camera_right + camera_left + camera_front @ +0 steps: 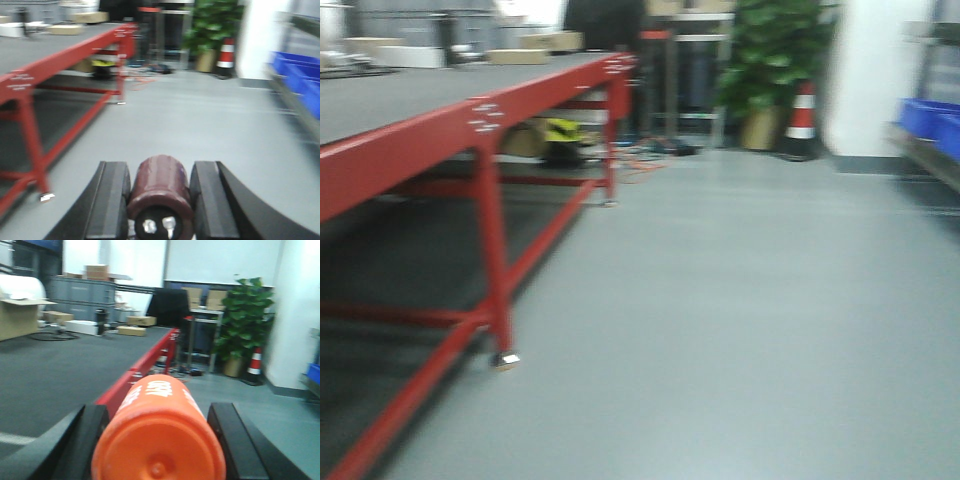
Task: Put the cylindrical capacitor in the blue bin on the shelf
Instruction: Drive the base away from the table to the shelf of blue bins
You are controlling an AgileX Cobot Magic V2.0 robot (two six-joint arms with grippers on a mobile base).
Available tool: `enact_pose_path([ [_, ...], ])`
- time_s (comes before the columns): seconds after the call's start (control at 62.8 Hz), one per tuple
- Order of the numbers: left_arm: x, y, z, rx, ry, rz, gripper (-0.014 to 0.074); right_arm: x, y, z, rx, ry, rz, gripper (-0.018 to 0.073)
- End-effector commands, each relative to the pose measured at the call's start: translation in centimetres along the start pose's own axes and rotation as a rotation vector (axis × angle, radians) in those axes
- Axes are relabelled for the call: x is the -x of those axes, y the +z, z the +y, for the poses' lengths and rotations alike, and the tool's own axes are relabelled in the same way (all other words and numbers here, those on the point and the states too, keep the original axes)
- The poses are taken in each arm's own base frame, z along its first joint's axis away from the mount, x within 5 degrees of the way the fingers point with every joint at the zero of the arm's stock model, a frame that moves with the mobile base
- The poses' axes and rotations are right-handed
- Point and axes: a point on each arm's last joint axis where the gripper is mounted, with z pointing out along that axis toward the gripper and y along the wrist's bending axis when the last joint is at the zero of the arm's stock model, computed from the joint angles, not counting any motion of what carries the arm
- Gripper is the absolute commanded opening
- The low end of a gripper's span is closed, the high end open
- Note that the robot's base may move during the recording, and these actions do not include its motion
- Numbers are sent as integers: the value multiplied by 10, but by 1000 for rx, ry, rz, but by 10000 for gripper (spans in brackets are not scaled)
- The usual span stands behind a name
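**Q:** Right gripper (160, 197) status?
**A:** Clamped on the cylindrical capacitor (161, 182). The body is dark red and sits between both pads, with two metal terminals facing the camera. It is held above the grey floor (200, 125).

**Q:** Left gripper (159, 437) status?
**A:** Closed around an orange cylinder (160, 410) with white print, next to the red-framed table (55, 370).

**Q:** Blue bin (299, 70) location?
**A:** Far right, well apart from both grippers. It appears to rest on the shelf (932, 165), though blur prevents confirmation.
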Motion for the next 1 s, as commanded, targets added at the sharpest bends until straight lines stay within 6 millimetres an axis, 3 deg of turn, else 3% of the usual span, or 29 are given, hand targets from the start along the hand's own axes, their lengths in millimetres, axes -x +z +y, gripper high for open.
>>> enact_pose_path([
  [0.0, 3, -1, 1, 7, -5, -26, -111, 4, -2, 0, -1, -10, -40, -168],
  [0.987, 3, -1, 1, 7, -5, -26, -111, 4, -2, 0, -1, -10, -40, -168],
])
